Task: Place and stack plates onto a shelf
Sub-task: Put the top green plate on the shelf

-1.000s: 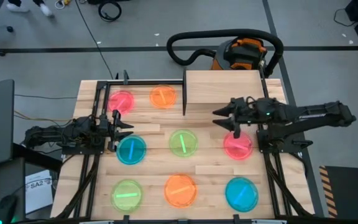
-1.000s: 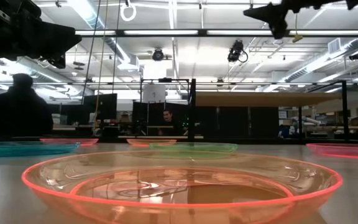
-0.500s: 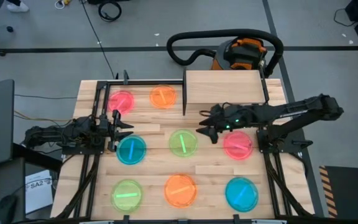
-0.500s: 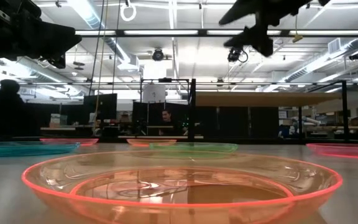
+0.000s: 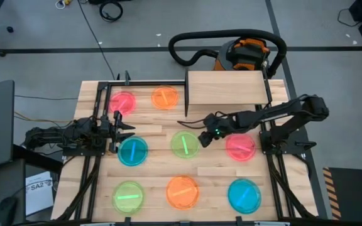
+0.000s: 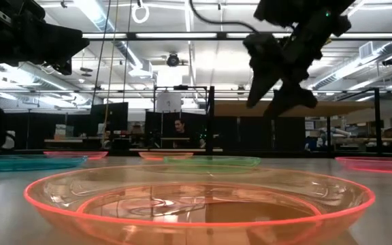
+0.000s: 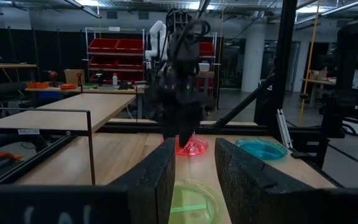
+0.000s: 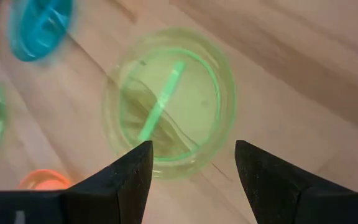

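Looking straight down, I see the wooden table (image 5: 168,172) filling the middle of the frame, with eight plates spread across it.

At the left edge my left pincer (image 5: 119,123) hangs level above the table, its foam fingers a little apart and holding nothing. Above it, in the upper left, lie a pink plate (image 5: 122,102) and an orange plate (image 5: 164,96). Just below the pincer is a blue plate (image 5: 132,150), and in the lower left a green plate (image 5: 128,196).

In the centre sits a second green plate (image 5: 185,144), with another orange plate (image 5: 182,191) below it. My right pincer (image 5: 202,137) has reached in from the right and hovers tilted down just beside that central green plate, fingers spread wide and empty; from its wrist the plate (image 8: 169,102) lies directly beyond the open fingers.

To the upper right of centre stands the shelf (image 5: 226,87), its light board bare. Right of the pincer is a second pink plate (image 5: 240,146), and in the lower right another blue plate (image 5: 244,195).

I judge the task barely begun: no plate is on the shelf, and all eight remain to be lifted and stacked.
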You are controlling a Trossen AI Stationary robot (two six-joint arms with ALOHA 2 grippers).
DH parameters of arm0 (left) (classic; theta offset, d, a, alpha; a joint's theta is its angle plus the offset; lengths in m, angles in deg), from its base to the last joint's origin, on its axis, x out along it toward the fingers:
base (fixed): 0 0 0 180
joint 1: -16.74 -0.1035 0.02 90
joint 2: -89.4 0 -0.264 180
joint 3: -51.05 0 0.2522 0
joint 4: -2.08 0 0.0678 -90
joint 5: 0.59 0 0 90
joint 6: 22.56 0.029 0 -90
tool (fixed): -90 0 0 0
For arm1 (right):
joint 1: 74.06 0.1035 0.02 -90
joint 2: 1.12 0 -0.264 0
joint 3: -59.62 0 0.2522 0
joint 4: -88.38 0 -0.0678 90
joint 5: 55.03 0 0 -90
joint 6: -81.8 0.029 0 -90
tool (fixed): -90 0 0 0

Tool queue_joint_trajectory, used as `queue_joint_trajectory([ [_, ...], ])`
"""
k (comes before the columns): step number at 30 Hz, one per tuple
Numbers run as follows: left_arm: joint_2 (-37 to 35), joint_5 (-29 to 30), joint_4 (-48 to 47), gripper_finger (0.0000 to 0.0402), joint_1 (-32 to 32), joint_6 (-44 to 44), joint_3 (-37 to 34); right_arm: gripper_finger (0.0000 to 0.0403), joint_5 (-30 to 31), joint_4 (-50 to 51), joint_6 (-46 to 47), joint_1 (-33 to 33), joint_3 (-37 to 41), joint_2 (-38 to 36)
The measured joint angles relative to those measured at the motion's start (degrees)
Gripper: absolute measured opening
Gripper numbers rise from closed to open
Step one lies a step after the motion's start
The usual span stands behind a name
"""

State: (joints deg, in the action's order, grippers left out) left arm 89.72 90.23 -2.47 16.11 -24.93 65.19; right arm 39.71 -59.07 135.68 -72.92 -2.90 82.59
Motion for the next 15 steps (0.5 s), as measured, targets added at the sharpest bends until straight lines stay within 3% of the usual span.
queue_joint_trajectory([
  [15, -0.01, 0.0, 0.0, 0.0121, 0.0, 0.0, 0.0, 0.0234, -4.79, -6.8, 0.57, -0.21, -0.02, 11.89],
])
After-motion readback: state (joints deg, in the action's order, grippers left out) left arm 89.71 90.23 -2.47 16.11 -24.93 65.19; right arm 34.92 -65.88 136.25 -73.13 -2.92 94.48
